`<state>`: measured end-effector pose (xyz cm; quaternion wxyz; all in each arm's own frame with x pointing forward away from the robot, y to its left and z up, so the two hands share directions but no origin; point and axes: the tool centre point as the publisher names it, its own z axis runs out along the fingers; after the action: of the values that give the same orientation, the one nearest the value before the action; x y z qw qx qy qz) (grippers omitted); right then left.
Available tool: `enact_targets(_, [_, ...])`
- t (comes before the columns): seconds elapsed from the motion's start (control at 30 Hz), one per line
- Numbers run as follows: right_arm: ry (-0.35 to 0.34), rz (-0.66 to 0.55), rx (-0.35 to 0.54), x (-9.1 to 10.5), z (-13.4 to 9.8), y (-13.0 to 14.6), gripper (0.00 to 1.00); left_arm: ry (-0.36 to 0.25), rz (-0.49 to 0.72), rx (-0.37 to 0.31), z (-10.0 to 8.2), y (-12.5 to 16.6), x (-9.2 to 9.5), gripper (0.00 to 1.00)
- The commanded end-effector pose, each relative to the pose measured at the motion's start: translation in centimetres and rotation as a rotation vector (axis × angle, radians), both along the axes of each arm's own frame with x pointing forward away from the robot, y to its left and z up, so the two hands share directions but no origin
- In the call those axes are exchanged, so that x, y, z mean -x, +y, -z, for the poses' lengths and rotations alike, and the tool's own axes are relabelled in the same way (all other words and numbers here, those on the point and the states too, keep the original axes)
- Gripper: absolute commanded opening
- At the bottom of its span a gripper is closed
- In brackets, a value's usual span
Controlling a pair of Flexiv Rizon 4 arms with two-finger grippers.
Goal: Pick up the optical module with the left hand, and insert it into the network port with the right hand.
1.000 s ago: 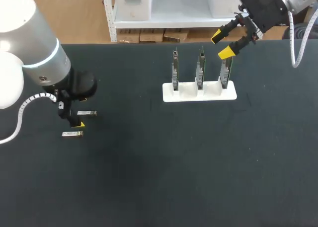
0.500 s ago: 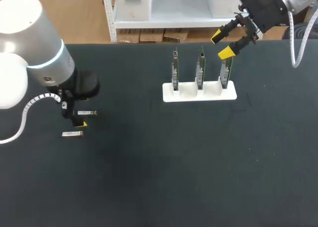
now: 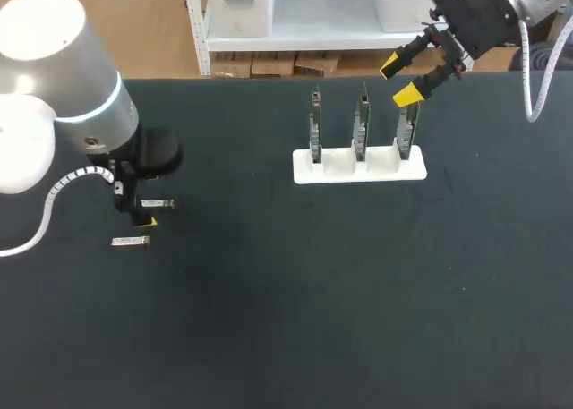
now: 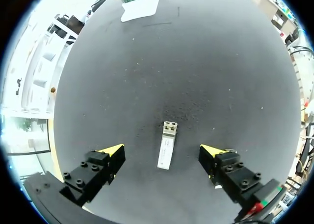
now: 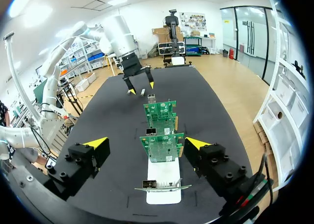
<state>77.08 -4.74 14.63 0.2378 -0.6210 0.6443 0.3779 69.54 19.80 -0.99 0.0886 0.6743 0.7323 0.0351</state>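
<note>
Left claw [image 4: 162, 150] wide open, optical module [image 4: 167, 145] flat between its tips, long axis pointing ahead

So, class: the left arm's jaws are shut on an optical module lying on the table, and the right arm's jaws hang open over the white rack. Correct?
No. On the left arm the jaws are open: the left wrist view shows the optical module lying on the table between them, touched by neither. On the right arm the jaws do hang open over the white rack.
</note>
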Motion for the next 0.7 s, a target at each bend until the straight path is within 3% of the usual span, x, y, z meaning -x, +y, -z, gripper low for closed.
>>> enact_targets(0.03, [0.0, 0.0, -0.001, 0.0, 0.0, 0.0, 1.0, 0.003, -0.002, -0.022, 0.0, -0.2, -0.3, 1.0])
enact_targets(0.7, [0.0, 0.0, -0.001, 0.0, 0.0, 0.0, 1.0, 0.028, -0.029, -0.056, 0.6, 1.6, -0.5, 1.0])
